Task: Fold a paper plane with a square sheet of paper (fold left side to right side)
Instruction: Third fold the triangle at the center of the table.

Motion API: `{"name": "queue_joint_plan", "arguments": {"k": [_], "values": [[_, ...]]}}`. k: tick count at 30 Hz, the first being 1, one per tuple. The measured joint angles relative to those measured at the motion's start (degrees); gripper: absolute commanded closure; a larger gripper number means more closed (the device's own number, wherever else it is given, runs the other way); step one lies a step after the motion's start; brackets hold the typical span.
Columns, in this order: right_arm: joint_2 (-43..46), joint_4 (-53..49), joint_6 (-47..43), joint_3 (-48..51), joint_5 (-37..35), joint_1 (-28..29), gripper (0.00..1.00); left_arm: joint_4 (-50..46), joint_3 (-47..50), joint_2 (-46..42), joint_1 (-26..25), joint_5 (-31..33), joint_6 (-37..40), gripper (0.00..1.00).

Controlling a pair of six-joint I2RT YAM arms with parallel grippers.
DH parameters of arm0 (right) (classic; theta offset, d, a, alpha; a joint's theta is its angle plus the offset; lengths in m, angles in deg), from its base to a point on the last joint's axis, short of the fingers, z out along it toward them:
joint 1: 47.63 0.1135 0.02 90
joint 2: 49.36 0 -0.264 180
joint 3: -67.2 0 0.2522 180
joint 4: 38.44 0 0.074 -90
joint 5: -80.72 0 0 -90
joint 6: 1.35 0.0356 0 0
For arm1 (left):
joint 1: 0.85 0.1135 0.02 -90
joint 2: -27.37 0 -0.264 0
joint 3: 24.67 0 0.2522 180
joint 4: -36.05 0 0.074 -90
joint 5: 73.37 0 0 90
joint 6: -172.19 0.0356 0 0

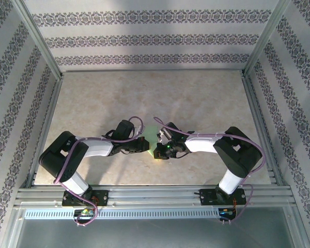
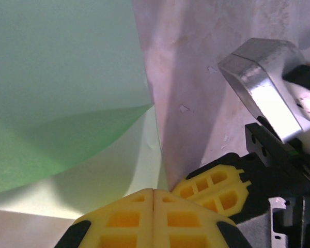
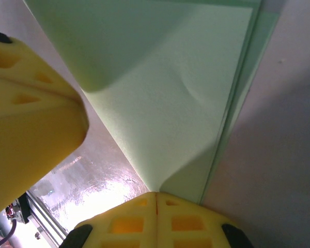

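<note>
The square sheet of paper [image 1: 154, 135] is pale green and lies at the table's near middle, between both arms. Its left part [image 2: 67, 77] curls up off the table. My left gripper [image 2: 154, 192] is shut, and the sheet's pale lower edge runs into its yellow tips. My right gripper [image 3: 156, 195] is shut too, its tips resting on the sheet's near edge [image 3: 186, 103], which lies flat there with a second layer along its right side. The two grippers nearly touch: the right one's fingers [image 2: 217, 188] sit just beside my left tips, and a left finger [image 3: 31, 103] looms at the left of the right wrist view.
The pale marbled table [image 1: 144, 93] stretches away behind the paper. Aluminium frame posts [image 1: 39, 41] and patterned walls close it in on three sides. A metal rail [image 1: 155, 194] holding both arm bases runs along the near edge.
</note>
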Motion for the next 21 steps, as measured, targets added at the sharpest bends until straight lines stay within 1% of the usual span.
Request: {"name": "queue_joint_plan", "arguments": {"k": [21], "values": [[0.0, -0.6, -0.2, -0.2, -0.1, 0.0, 1.00, 5.4, 0.0, 5.5, 0.2, -0.2, -1.8, 0.97]]}}
